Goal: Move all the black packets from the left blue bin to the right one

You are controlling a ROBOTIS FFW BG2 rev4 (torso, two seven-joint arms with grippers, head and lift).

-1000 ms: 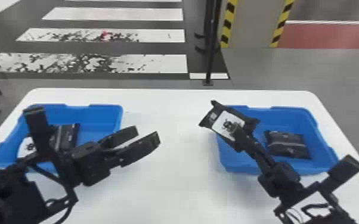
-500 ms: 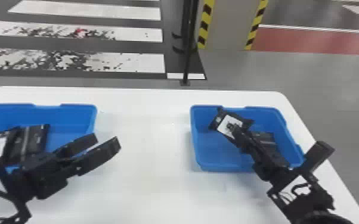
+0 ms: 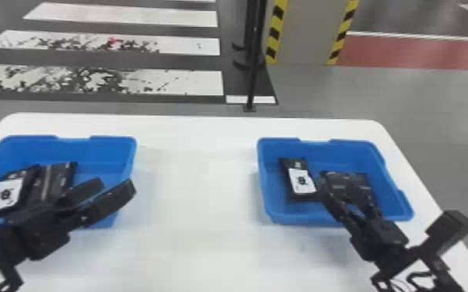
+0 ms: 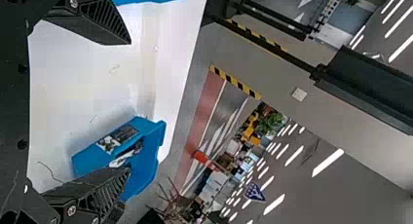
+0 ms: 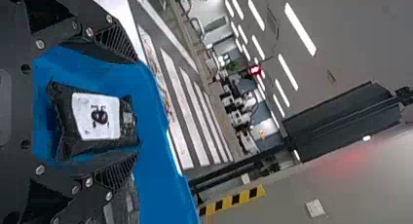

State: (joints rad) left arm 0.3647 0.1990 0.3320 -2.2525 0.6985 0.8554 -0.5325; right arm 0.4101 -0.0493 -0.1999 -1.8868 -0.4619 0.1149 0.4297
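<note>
Two black packets lie side by side in the left blue bin (image 3: 109, 149): one with a white label (image 3: 5, 194) on the left, a darker one (image 3: 65, 172) to its right. The right blue bin (image 3: 350, 149) holds two more, a white-labelled packet (image 3: 302, 181) at the left and a plain dark packet (image 3: 336, 179) to its right. The right gripper (image 3: 339, 185) is above this bin, its fingers wide apart and holding nothing; the right wrist view shows the white-labelled packet below, between them. The left gripper (image 3: 116, 185) is by the left bin's near right corner, fingers well spread and empty. Both bins stand on a white table (image 3: 190, 202).
</note>
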